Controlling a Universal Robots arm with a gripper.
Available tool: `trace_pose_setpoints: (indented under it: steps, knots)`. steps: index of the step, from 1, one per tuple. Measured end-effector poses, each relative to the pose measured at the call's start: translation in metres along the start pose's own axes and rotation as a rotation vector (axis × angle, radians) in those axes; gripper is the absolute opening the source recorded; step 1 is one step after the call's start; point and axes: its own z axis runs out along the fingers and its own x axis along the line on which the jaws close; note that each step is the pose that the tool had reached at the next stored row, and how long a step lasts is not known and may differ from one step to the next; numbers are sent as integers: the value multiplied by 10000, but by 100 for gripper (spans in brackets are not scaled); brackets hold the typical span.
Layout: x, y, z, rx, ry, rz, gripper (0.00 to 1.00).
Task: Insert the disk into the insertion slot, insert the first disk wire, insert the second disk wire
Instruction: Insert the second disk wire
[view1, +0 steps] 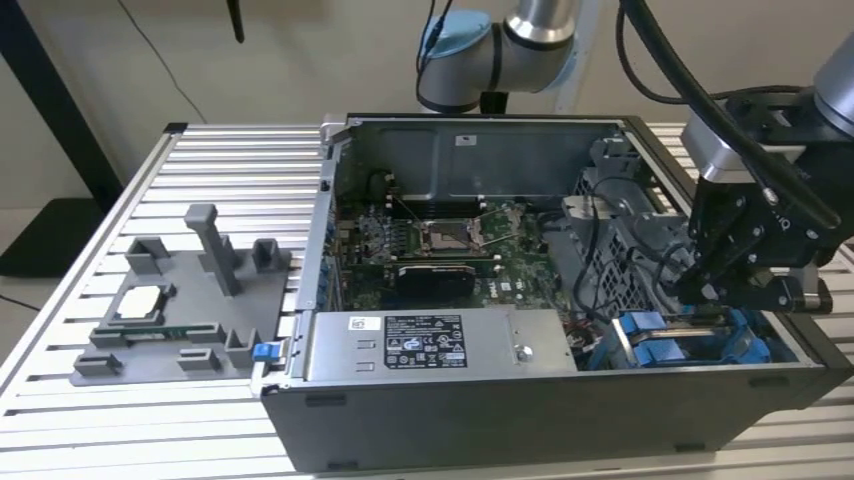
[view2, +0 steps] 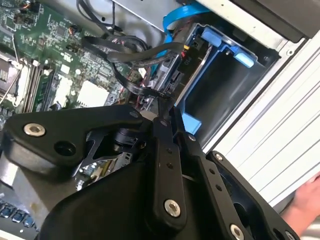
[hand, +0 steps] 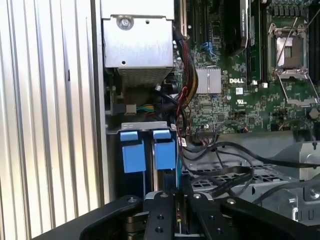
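Hovering: the hand (view1: 727, 290) hangs low over the corner of the open computer case (view1: 534, 400) on the exterior view's right, right above the blue drive bay.
Hand state: closed; the black linkage (view2: 165, 165) crowds the fingertips in both wrist views, and whether it's shut empty or clamped on something is anyone's guess.
Insertion slot: grey metal bay with blue plastic rails (view1: 694, 345), sitting in that same corner beside the power supply (view1: 420, 345). In the second wrist view it looks like a dark hollow pocket (view2: 220, 92) framed in blue.
Disk: two blue tabs (hand: 149, 147) stand side by side at the bay's end in the first wrist view; can't say for sure whether the drive itself is seated behind them.
Wires: black cables (view2: 130, 55) loop over the motherboard (hand: 250, 90) just next to the bay.
Counter: slatted metal (view1: 134, 420), with a grey fixture (view1: 187, 300) well apart on the exterior view's left.
Extra: a person's hand (view2: 305, 200) at the counter edge.
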Motion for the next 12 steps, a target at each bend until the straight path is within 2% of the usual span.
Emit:
trace_pose_setpoints:
  steps: [8,12]
  knots:
    - [26,-34,107,-6,1,-60,0]
    - [31,-37,149,52,1,-108,0]
